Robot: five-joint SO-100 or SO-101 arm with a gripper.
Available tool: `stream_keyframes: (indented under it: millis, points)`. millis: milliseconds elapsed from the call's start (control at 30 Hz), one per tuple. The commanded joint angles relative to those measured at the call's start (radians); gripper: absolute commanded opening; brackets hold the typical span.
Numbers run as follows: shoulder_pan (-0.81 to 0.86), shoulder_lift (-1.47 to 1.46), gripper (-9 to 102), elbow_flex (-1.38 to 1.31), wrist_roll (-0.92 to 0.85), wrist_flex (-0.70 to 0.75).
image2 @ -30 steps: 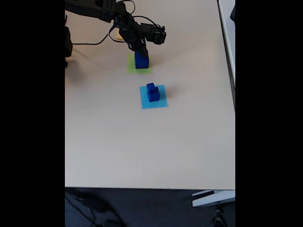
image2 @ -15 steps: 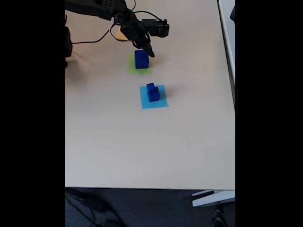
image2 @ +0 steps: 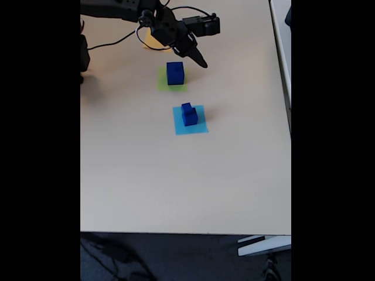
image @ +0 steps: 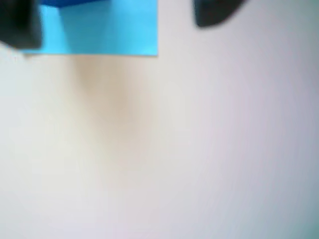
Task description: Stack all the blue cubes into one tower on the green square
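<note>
Pincer (image2: 198, 60) hangs above desk (image2: 176, 181), just right of & beyond the big blue cube (image2: 175, 73); jaws apart, holding nothing, touching nothing. Big cube sits on green square (image2: 171, 85), so base looks done. Left to do: two smaller blue cubes (image2: 188, 114), stacked on light-blue square (image2: 191, 125) nearer the camera, need moving onto it.

My wrist view is badly out of focus, washed pale, with a soft brownish shadow mid-frame. My fixed view is evenly bright, slightly soft, with 2 black bars flanking it.
</note>
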Motion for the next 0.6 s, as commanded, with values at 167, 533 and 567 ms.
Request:
stream_keyframes:
  millis: [167, 533, 567]
  points:
    - [0.058, 0.014, 25, -0.021, 0.032, 0.049]
    - [0.11, -0.044, 34, 0.0, 0.037, 0.063]
    - [0.112, -0.049, 34, 0.0, 0.034, 0.066]
